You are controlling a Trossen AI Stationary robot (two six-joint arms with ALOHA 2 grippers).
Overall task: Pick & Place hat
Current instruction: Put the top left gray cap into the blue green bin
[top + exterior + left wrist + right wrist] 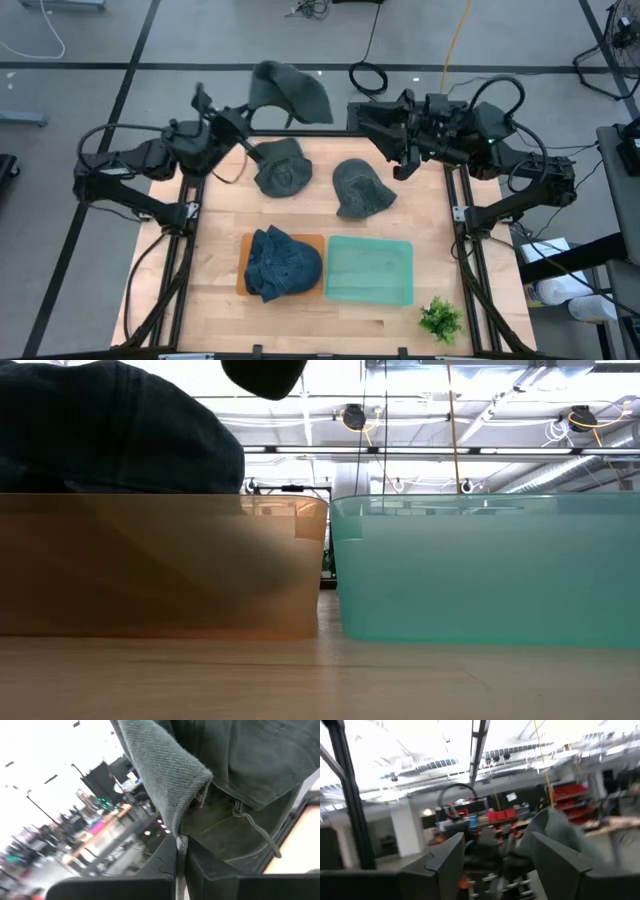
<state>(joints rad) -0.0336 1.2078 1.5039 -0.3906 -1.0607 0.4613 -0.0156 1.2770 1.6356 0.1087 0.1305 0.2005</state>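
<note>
Hats [281, 168] on table [210, 300] below left hand [243, 135], bins [369, 270] beyond; pinches grey hat [288, 88], lifted just past its fingertips; right hand [395, 160] spread.

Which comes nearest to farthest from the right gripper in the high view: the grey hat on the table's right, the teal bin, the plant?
From the right gripper, at the table's far right edge:
1. Grey hat, just beside it on the table's right.
2. Teal bin, nearer the front.
3. Plant, front right corner.
</note>
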